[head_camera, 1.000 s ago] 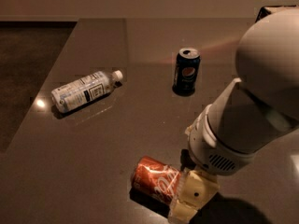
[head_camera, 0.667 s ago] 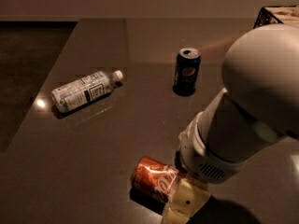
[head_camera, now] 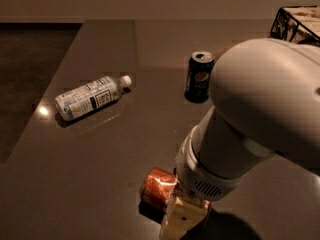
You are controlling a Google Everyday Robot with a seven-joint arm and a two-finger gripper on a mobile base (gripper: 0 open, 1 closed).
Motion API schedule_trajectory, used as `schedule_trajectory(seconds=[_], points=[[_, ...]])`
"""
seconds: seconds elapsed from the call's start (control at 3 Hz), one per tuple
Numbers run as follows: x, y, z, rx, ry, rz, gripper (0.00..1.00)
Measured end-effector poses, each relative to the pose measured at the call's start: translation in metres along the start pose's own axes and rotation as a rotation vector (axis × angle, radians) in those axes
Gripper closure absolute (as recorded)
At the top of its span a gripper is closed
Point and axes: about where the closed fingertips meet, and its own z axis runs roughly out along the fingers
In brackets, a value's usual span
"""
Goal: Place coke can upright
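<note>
The coke can [head_camera: 156,186], red-orange, lies on its side on the dark table [head_camera: 125,149] near the front edge. Only its left end shows; the rest is hidden behind my arm. My gripper [head_camera: 182,215] hangs below the big white wrist [head_camera: 210,169], right against the can's right part and low over the table. A pale yellow gripper part shows just in front of the can.
A dark blue Pepsi can [head_camera: 200,76] stands upright at the middle back. A clear water bottle [head_camera: 90,98] lies on its side at the left. A wire basket [head_camera: 297,24] sits at the back right corner. The table's left edge borders dark floor.
My arm has swung left and nearer to the camera and now covers more of the coke can. The can still lies on its side. The bottle and Pepsi can have not moved.
</note>
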Motion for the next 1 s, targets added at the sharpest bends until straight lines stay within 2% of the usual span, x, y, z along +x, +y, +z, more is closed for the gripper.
schedule_trajectory(seconds=[0.33, 0.67, 1.0], points=[[-0.003, -0.003, -0.003, 0.002, 0.011, -0.028, 0.42], [-0.003, -0.011, -0.013, 0.023, 0.031, -0.094, 0.73], [-0.009, -0.025, -0.031, 0.071, 0.081, -0.182, 0.96]])
